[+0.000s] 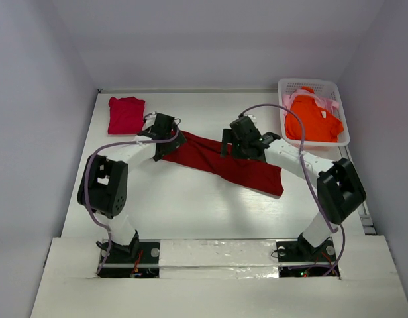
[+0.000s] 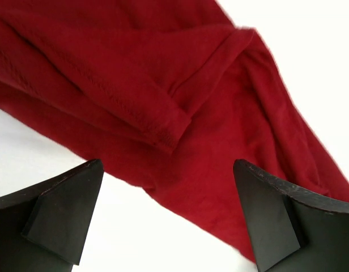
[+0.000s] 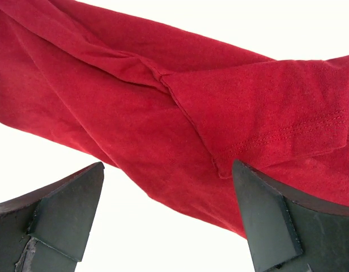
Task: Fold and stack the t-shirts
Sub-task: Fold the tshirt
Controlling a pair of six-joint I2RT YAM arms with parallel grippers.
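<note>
Four t-shirts sit on a white table (image 1: pixel 191 212) between two robot arms. Largest of them, the dark red shirt (image 1: pixel 257 173), lies unfolded and rumpled in a long diagonal band across the middle, from the far left down toward the near right. The left gripper (image 1: pixel 169 138) hangs over the band's upper left end, jaws wide apart and holding nothing. Its wrist view shows both black fingers (image 2: pixel 61 209) spread at the lower corners, a stitched hem (image 2: pixel 163 133) folded over the cloth ahead of them, and bare table under the left one. The right gripper (image 1: pixel 232 144) hangs over the middle of the same shirt, jaws likewise wide apart and empty. Its wrist view shows wrinkled red cloth and a double-stitched sleeve (image 3: pixel 276 119) between and beyond the fingers. Whether either gripper's tips touch the cloth cannot be told. Well apart, near the far left corner, the crimson shirt (image 1: pixel 126 114) rests in a compact, roughly square bundle. At the far right corner a white lattice basket (image 1: pixel 326 85) holds the orange shirt (image 1: pixel 313 120), heaped above its rim, with the pale pink shirt (image 1: pixel 286 101) showing only as strips at the orange one's edges.
</note>
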